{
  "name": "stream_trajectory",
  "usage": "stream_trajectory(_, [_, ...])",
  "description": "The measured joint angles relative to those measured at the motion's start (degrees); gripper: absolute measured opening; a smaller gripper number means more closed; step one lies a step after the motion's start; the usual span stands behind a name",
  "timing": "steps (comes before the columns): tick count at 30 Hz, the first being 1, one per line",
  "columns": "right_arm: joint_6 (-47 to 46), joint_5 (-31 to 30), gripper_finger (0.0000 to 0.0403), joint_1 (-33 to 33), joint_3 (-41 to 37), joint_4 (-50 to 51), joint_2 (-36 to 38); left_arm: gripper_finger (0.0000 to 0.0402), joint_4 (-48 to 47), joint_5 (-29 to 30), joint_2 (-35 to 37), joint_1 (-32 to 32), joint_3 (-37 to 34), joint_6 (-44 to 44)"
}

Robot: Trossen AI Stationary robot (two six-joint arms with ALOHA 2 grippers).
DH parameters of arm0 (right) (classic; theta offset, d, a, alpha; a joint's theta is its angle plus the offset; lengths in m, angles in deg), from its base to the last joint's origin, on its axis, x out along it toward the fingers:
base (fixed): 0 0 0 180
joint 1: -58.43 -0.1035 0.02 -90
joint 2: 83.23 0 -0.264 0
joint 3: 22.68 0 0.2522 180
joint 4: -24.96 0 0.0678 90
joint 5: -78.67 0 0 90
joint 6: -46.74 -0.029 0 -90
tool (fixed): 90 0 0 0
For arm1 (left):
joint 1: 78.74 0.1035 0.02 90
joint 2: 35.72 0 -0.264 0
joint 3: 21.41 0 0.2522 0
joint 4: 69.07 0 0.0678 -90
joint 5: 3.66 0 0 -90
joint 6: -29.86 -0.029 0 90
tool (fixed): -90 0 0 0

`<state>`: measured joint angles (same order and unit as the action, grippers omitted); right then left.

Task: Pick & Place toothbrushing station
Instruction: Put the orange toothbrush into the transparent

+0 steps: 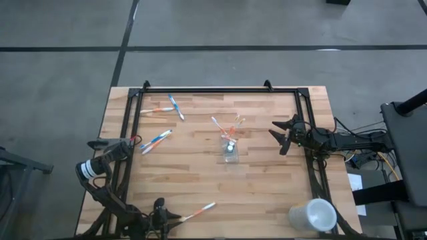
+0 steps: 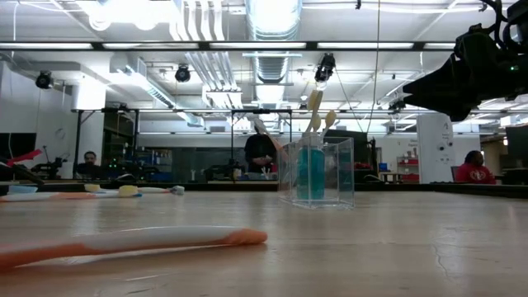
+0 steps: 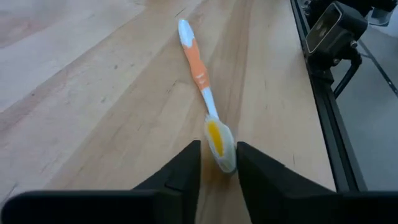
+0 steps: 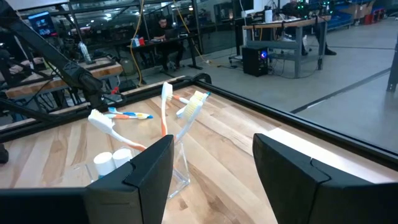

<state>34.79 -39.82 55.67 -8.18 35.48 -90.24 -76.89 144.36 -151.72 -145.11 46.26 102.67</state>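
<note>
Wood-plank table, black edge rail, workshop beyond, ceiling ducts

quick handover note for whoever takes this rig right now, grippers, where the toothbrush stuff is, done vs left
Left gripper: at the table's near edge, fingers either side of the head of the orange-and-white toothbrush, which lies flat, not lifted.
Right gripper: open, empty, waiting right of the clear cup.
Done: the cup holds several brushes and a blue tube.
Left: this brush, plus loose toothbrushes on the left and far-left of the table.
</note>
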Motion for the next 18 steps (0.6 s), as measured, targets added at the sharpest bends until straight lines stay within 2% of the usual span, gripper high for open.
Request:
stream_trajectory(9, [0.0, 0.0, 0.0215, 0.0, 0.0, 0.0, 0.0, 0.0039, -0.5, -0.2, 0.0, 0.3, 0.0, 0.9])
stream_trajectory(18, [0.0, 0.0, 0.0215, 0.0, 0.0, 0.0, 0.0, 0.0026, -2.2, -0.3, 0.5, 0.3, 0.0, 1.1])
